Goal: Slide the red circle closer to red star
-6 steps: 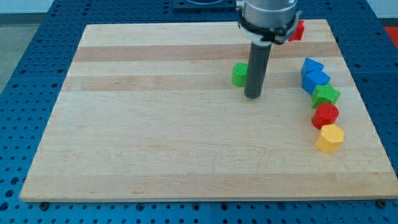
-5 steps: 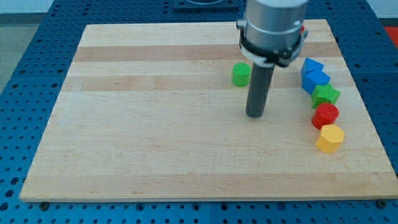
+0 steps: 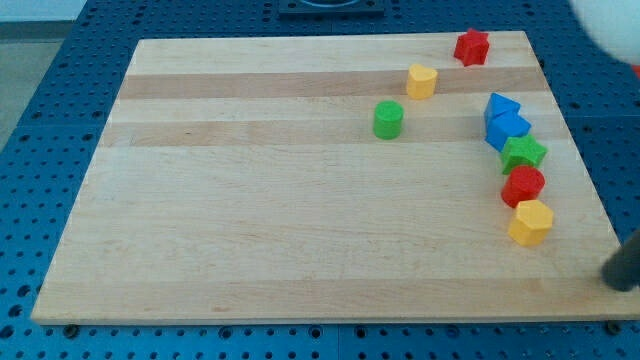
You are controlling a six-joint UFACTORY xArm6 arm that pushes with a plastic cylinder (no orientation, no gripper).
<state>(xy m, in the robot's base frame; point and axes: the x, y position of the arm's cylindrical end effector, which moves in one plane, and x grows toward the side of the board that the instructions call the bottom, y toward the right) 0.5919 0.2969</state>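
Dark and blurred, my tip sits at the view's right edge, over the desk's edge, below and to the right of the yellow block; this hand is a bare rod, with nothing to open or close. The red circle lies up-left of it, between the yellow block and green star. The red star waits well apart, at the view's top.

Setting was a robotics lab bench | a pale wooden board lay on a blue perforated mounting table | small coloured toy blocks served as test pieces, no household items
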